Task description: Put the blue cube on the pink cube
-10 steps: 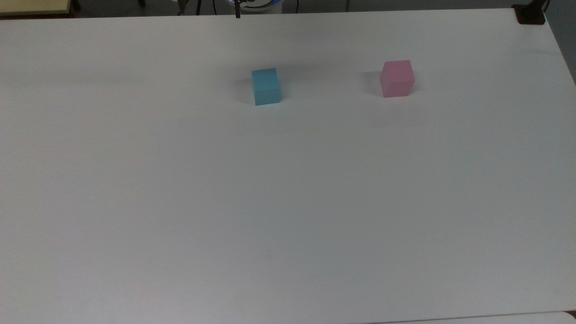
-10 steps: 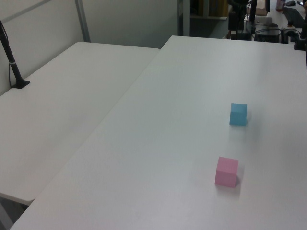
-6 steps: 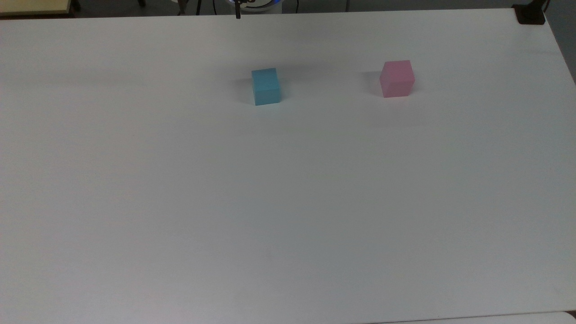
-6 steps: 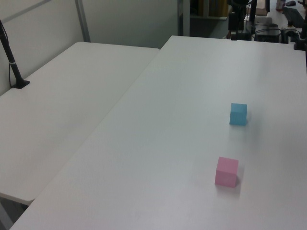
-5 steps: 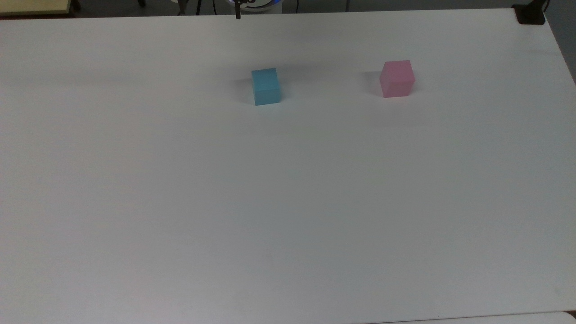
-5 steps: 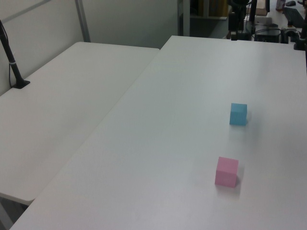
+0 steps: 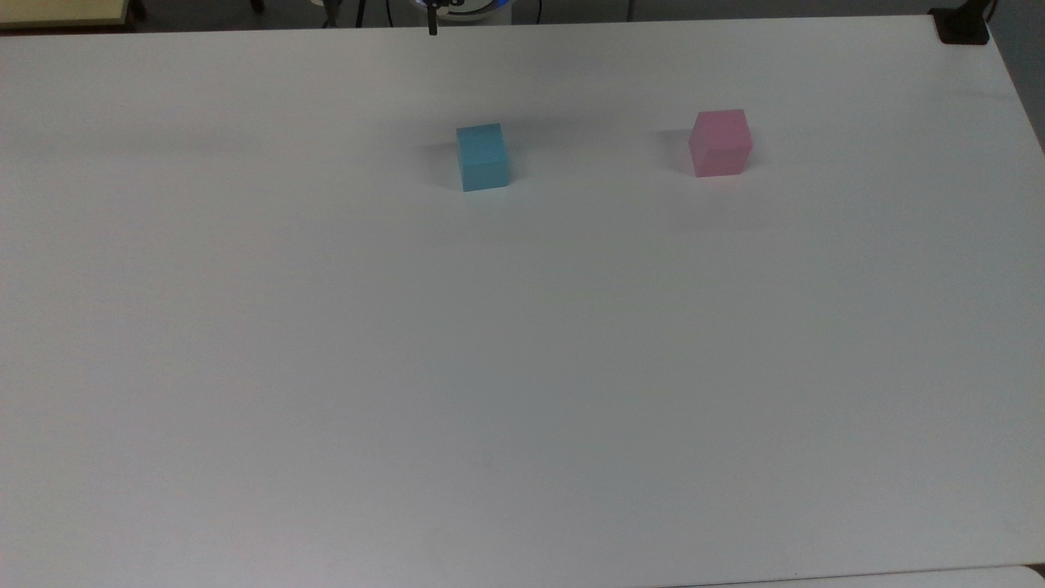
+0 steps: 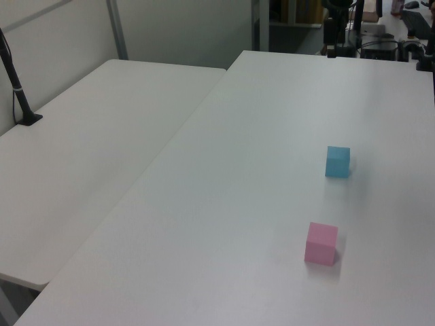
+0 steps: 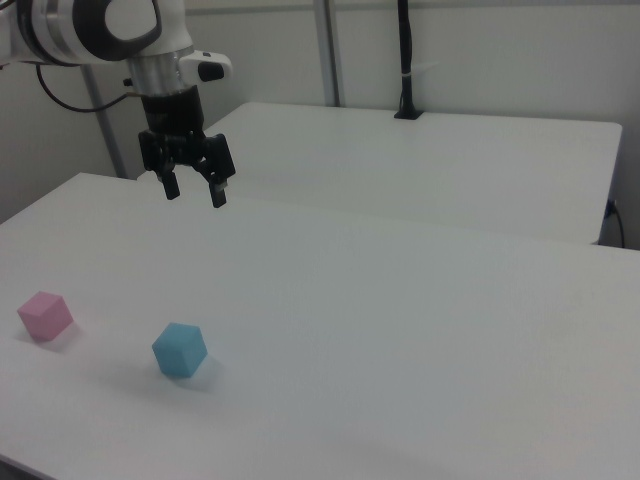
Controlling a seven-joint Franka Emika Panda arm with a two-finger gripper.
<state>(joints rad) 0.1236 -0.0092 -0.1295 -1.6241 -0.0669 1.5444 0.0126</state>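
White tabletop (image 7: 522, 367) filled the workspace, with a second white table (image 8: 88, 156) butted against it on the left view's left and pale partition walls behind. In the right view, going from left to right, the pink cube (image 9: 45, 315) sat near the table's left edge, the blue cube (image 9: 180, 349) rested on the table a short way to its right and a little nearer the camera, and the two were clearly apart, not touching. Above and behind them, the gripper (image 9: 193, 191) hung from the arm (image 9: 110, 25) in the air, pointing down, its two dark fingers (image 9: 217, 194) spread with nothing between them. It was well clear of both cubes. In the top view the order ran the other way: the blue cube (image 7: 482, 157) lay left of the pink cube (image 7: 719, 143), both near the far edge. A black post (image 9: 405, 60) stood on the second table.
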